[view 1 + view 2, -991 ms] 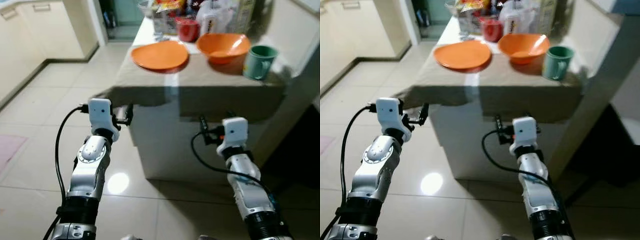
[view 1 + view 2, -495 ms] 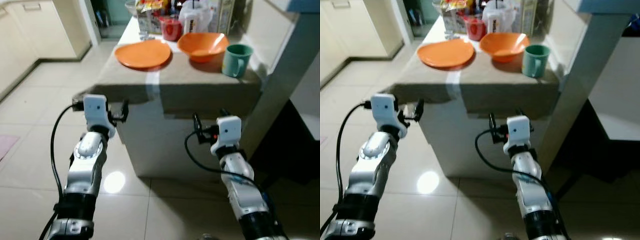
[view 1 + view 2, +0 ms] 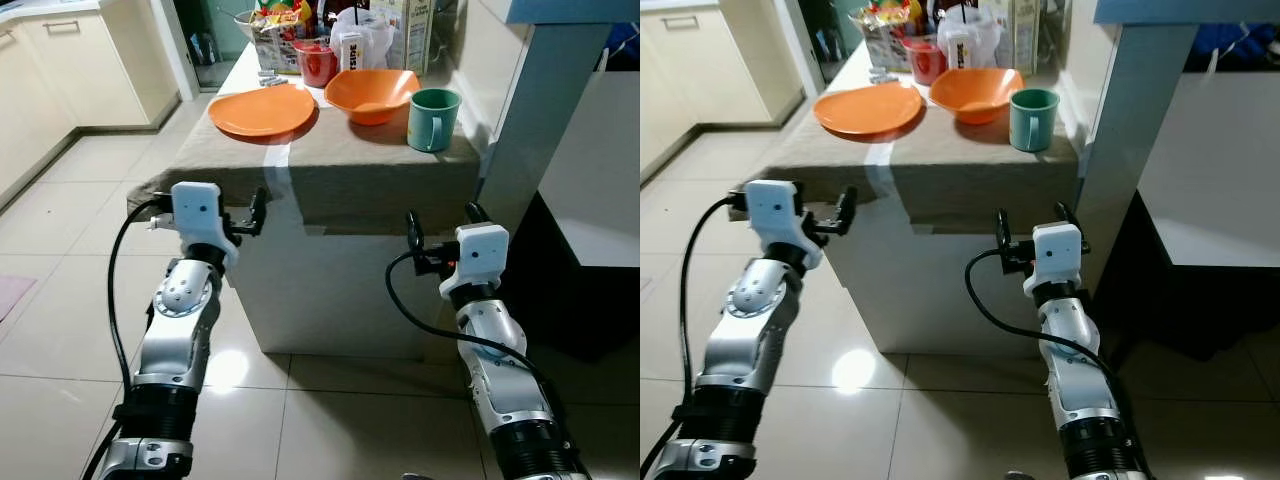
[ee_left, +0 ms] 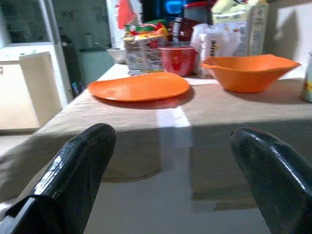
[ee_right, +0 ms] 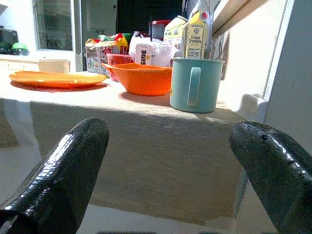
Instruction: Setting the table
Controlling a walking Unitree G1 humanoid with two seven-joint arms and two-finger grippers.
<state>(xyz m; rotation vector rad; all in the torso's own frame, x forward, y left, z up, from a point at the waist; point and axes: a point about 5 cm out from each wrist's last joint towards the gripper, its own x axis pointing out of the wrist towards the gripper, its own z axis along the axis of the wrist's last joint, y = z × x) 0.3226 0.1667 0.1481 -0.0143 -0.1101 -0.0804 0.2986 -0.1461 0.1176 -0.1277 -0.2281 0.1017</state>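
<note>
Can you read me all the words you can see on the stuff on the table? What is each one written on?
"Cream Crackers" stands on the tall carton at the back of the table.
"SIDE" is the part that shows in black letters on the white packet behind the orange bowl.
The snack bag next to the red cup has print too blurred to read.
The teal mug and orange plate carry no words.

one orange plate [image 3: 262, 110], one orange bowl [image 3: 371, 94], one green mug [image 3: 433, 119]

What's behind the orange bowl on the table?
Behind the orange bowl stand a red cup, a white plastic bag, a cracker carton and snack packets. Some of their lower parts are hidden.
</note>
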